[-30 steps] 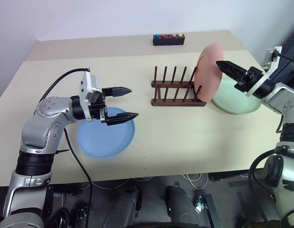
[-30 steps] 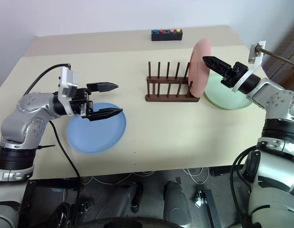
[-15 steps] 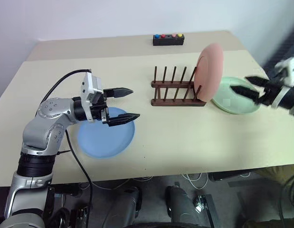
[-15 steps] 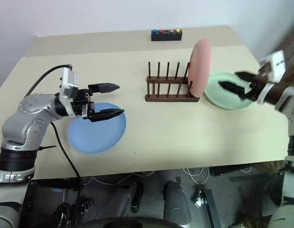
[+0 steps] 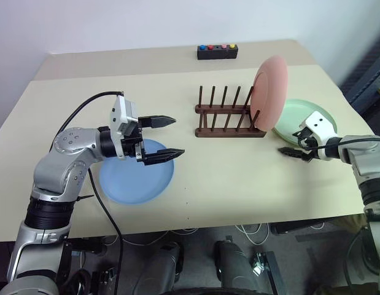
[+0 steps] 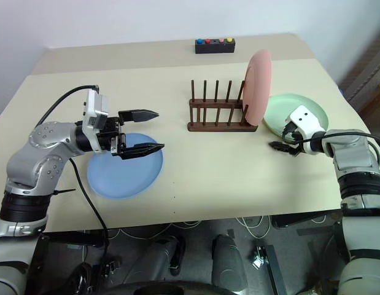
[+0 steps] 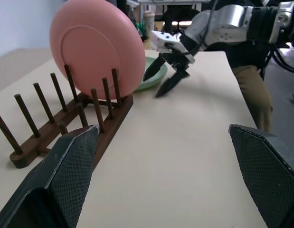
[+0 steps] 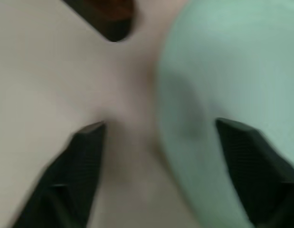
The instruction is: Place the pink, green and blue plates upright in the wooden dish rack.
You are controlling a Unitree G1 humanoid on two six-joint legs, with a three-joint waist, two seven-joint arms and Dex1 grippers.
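Fingers of right gripper (image 6: pixel 286 145) parted, empty, low at green plate (image 6: pixel 312 114) near rim, lined up for edge grab. Left gripper (image 5: pixel 164 136) wide open, empty, over blue plate (image 5: pixel 131 184). Pink plate (image 5: pixel 271 83) upright in wooden dish rack (image 5: pixel 229 121).

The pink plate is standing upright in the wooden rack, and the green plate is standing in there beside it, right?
Not quite. The pink plate stands upright in the wooden rack, but the green plate lies flat on the table beside the rack, as the left eye view shows.
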